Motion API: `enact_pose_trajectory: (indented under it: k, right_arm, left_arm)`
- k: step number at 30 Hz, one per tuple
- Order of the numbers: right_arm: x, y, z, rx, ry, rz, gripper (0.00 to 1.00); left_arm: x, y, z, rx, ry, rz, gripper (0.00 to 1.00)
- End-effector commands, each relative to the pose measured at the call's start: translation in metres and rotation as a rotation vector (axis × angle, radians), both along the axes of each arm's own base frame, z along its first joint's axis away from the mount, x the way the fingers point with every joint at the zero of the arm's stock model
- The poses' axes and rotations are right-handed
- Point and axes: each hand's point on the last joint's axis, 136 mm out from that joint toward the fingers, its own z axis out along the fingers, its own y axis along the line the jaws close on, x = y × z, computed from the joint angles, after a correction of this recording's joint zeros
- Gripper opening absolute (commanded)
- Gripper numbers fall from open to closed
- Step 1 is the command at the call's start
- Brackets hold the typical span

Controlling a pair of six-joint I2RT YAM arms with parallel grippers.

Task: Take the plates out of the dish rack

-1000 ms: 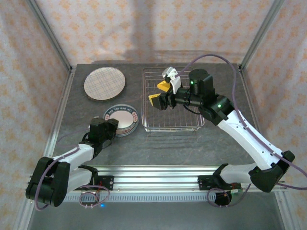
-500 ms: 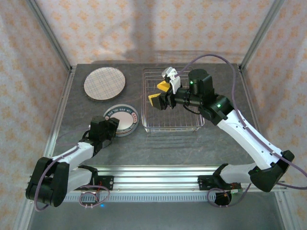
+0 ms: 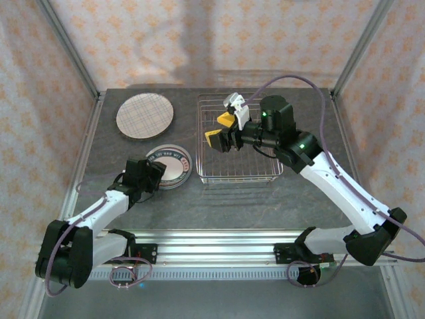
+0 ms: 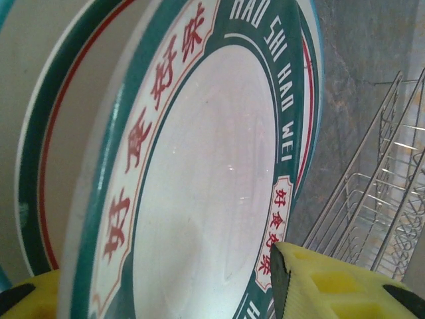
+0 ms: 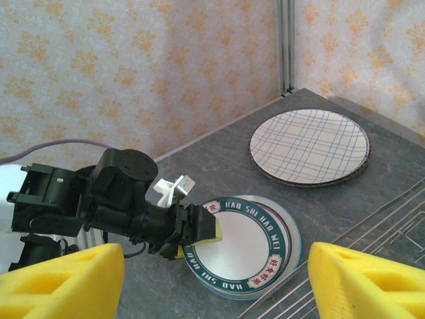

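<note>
Two plates lie on the table: a blue-and-white plaid one point(image 3: 145, 115) point(image 5: 309, 146) at the back left, and a stack whose top plate has a green-and-red lettered rim point(image 3: 171, 163) point(image 5: 246, 249) point(image 4: 212, 166). My left gripper point(image 3: 154, 174) point(image 5: 199, 240) is at the stack's near-left rim. Its yellow fingers point(image 4: 332, 286) stand apart, one above and one below the top plate's rim, and the plate is tilted, its near-left rim raised. The silver wire dish rack point(image 3: 242, 174) point(image 4: 392, 193) holds no plates. My right gripper point(image 3: 220, 129) point(image 5: 212, 286) hovers open over the rack's left side, nothing between its fingers.
Metal frame posts point(image 3: 80, 66) and patterned curtain walls close in the grey table point(image 3: 219, 199) on three sides. The rack's left wall stands close to the plate stack. An aluminium rail point(image 3: 212, 242) runs along the near edge.
The left jaws have widened around the lettered plate's rim, and the left wrist has shifted slightly back. The right arm has not moved.
</note>
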Motion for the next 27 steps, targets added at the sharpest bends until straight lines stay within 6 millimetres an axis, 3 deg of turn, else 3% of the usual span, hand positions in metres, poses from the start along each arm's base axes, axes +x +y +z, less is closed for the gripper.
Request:
enact_pose_trajectory:
  k: [1,5,8,27]
  right_arm:
    - [0.0,0.002,0.008,0.027,-0.018,-0.001,0.73]
    - [0.001,0.003,0.008,0.027,-0.02,-0.003,0.73]
    - [0.001,0.003,0.008,0.026,-0.02,-0.005,0.73]
    - [0.003,0.003,0.006,0.021,-0.017,-0.012,0.73]
  left_arm:
    - [-0.004,0.002,-0.001,0.025,0.076,-0.026,0.51]
    - [-0.008,0.0,-0.004,0.034,0.13,-0.043,0.52]
    - [-0.012,0.001,-0.006,0.048,0.171,-0.052,0.64]
    - [-0.014,0.0,-0.017,0.087,0.322,-0.106,0.66]
